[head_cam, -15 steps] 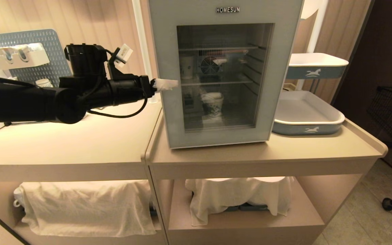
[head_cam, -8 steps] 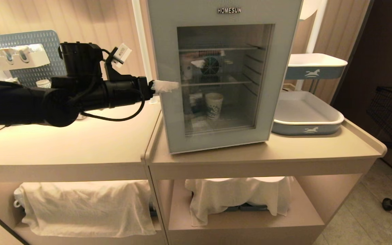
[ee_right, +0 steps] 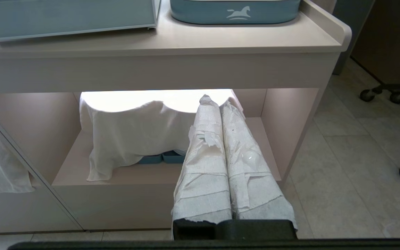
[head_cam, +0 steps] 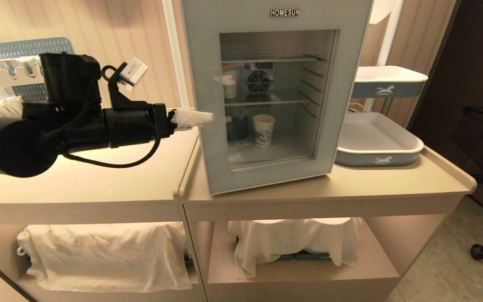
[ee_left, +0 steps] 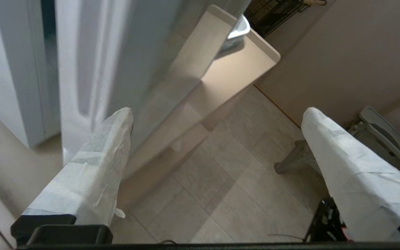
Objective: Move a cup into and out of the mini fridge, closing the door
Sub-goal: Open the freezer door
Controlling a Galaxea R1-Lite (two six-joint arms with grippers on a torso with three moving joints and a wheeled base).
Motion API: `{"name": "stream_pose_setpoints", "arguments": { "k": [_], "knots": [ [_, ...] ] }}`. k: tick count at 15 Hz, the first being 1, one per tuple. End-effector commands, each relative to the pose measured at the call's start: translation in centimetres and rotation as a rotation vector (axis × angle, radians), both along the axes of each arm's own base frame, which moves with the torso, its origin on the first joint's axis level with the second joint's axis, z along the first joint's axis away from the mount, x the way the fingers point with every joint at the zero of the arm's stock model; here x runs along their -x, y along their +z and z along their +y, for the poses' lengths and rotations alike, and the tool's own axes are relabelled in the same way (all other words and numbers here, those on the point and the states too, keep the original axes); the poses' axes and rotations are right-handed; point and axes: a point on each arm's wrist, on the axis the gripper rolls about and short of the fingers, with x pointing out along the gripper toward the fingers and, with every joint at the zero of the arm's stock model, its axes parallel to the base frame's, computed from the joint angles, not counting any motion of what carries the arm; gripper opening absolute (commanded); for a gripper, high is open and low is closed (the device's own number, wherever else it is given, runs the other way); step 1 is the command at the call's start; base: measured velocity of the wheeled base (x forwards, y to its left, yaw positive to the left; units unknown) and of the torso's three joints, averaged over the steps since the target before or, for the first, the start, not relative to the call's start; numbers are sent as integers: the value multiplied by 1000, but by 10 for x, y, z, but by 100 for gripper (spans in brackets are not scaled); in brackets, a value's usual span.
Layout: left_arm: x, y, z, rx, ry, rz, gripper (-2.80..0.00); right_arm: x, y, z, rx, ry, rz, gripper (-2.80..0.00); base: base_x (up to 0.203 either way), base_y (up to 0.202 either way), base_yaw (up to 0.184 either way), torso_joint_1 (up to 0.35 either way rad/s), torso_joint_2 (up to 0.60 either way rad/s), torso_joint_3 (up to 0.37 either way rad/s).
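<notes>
A: Cup (head_cam: 263, 129), seen through the glass of the door (head_cam: 208, 105): we find it upright on the lower level of the mini fridge (ee_left: 9, 69), beyond the left gripper (head_cam: 197, 118) and off to its far side, with the door panel standing between the two.

B: And the jaws themselves?

A: We see the left gripper's padded fingers (ee_left: 96, 163) spread wide and holding nothing. One finger lies against the door's free edge, where a dark gap shows between door and cabinet; the other hangs well out over the floor. The door's long axis runs vertically, across the line of the fingers.

B: Which arm is nearer?

A: The left, clearly. We find the right gripper (ee_right: 221, 152) parked low before the counter's under-shelf, its wrapped fingers pressed together on nothing. We judge the coming move turns on that edge, not yet on the cup.
</notes>
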Motion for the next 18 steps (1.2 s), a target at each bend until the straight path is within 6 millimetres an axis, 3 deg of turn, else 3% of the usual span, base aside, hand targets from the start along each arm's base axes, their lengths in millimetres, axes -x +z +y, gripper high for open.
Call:
{"name": "stream_pose_setpoints", "arguments": {
  "k": [1, 9, 14, 18],
  "knots": [
    [23, 10, 2, 5, -11, -12, 0, -1, -5, 0, 0, 0, 20, -280, 0, 0, 0, 0, 0, 0],
    [36, 15, 9, -8, 17, -7, 0, -1, -5, 0, 0, 0, 20, -280, 0, 0, 0, 0, 0, 0],
    [29, 19, 15, -17, 100, 3, 0, -1, -5, 0, 1, 0, 20, -280, 0, 0, 0, 0, 0, 0],
    [6, 17, 13, -18, 116, -2, 0, -1, -5, 0, 0, 0, 20, -280, 0, 0, 0, 0, 0, 0]
  ]
}}
